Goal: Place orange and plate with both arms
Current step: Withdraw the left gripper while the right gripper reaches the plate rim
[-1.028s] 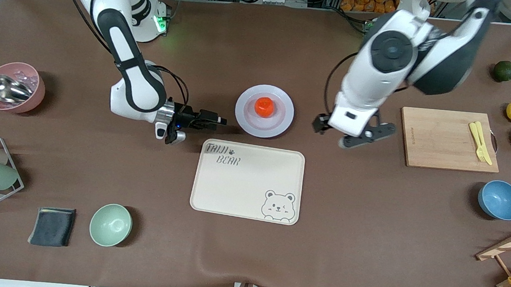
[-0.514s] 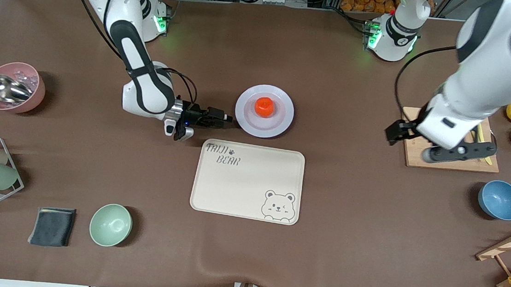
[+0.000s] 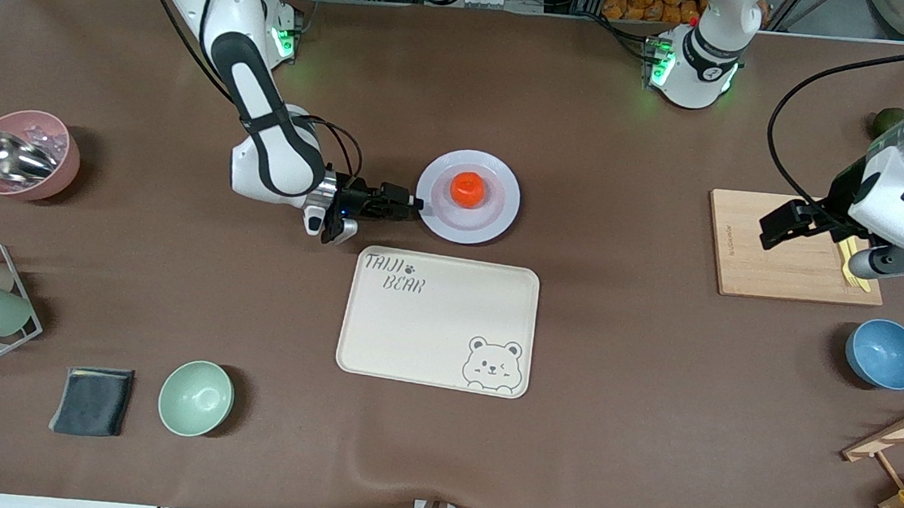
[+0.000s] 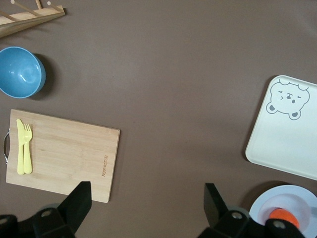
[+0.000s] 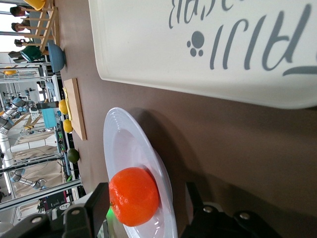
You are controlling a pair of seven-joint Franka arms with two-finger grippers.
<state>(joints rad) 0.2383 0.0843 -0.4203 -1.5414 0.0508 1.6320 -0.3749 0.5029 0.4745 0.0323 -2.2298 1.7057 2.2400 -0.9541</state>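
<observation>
Dark green fruit (image 3: 889,120) and yellow cutlery (image 3: 846,254) partly hidden beneath left arm.

1. Orange (image 3: 467,189): small, round, bright orange-red, slightly flattened. Sits on the plate, about at its centre.
2. Plate (image 3: 496,217): round, pale lavender-white, shallow, wide rim. Lies flat on the brown table, just beside the cream tray's edge, farther from the front camera than the tray.
</observation>
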